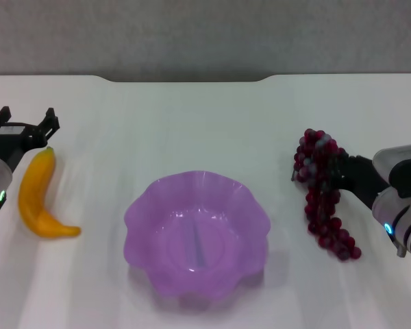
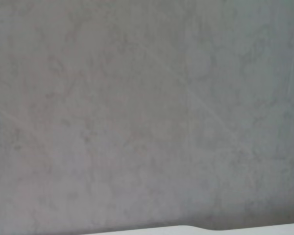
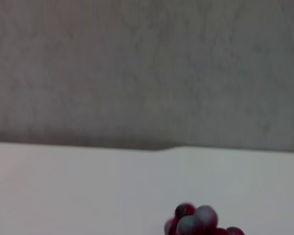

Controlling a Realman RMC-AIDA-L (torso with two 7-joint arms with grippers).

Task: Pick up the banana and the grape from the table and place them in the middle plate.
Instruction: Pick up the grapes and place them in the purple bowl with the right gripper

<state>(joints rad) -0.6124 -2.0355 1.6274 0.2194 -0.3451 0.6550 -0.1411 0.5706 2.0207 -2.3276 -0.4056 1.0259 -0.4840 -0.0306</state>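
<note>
the surface (image 1: 205, 116) lay open along its back edge; the middle plate (image 1: 196, 236) blocked the front centre, the banana (image 1: 40, 195) the left edge, the grape (image 1: 322, 192) the right.

A plain grey wall (image 1: 205, 34) rises behind everything.

The right tool (image 1: 329, 173) is buried among the grapes (image 1: 322, 188), its fingertips hidden; both arms run off-frame.

Translucent glossy purple plastic middle plate (image 1: 253, 212), smooth matt white table (image 1: 192, 123)
</note>
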